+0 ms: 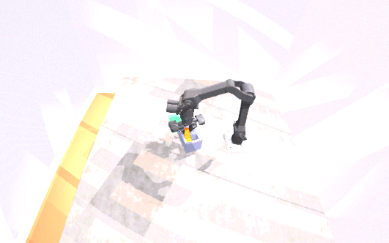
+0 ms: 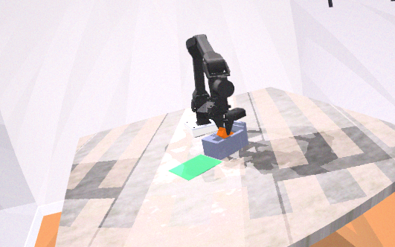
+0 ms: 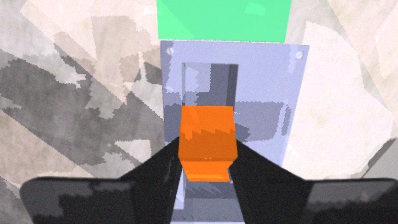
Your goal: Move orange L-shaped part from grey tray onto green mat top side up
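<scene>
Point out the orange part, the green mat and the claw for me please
Orange part point(image 3: 208, 131) point(image 2: 222, 132) point(image 1: 187, 135): wrist, exterior and top views, its raised end.
Green mat point(image 2: 196, 167) point(image 3: 224, 19) point(image 1: 175, 118): exterior, its middle; wrist and top, its visible portion.
Claw point(image 3: 205, 142) point(image 2: 224, 132) point(image 1: 187, 129): all three views, between its fingertips.

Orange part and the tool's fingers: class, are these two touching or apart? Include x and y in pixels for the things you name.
Touching. The wrist view shows both fingers of the tool point(image 3: 208, 145) point(image 2: 224, 133) meeting opposite sides of the orange part point(image 3: 207, 131) point(image 2: 222, 132) point(image 1: 187, 135), with no gap visible at either side.
</scene>
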Robot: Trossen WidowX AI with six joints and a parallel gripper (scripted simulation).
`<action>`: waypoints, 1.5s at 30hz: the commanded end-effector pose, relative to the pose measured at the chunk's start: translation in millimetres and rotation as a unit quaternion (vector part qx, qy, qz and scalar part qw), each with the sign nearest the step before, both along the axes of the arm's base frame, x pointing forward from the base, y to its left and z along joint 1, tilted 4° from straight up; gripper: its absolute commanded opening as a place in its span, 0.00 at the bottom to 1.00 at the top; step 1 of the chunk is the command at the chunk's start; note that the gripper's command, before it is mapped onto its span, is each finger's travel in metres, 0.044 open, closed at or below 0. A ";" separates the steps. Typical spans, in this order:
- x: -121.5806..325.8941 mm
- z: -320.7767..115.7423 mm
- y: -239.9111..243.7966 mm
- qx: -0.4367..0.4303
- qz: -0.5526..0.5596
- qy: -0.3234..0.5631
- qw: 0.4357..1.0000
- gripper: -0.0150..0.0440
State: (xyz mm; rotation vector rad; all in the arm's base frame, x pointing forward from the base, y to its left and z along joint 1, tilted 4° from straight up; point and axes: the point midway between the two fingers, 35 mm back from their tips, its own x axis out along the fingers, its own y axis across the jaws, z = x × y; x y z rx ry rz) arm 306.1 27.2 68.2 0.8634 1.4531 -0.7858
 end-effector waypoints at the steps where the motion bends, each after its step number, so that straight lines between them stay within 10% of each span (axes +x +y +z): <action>1: 0.3 3.0 -0.2 0.000 0.000 0.000 1.000 0.25; 45: 0.4 71.8 -4.7 -0.002 -0.002 0.001 1.000 0.25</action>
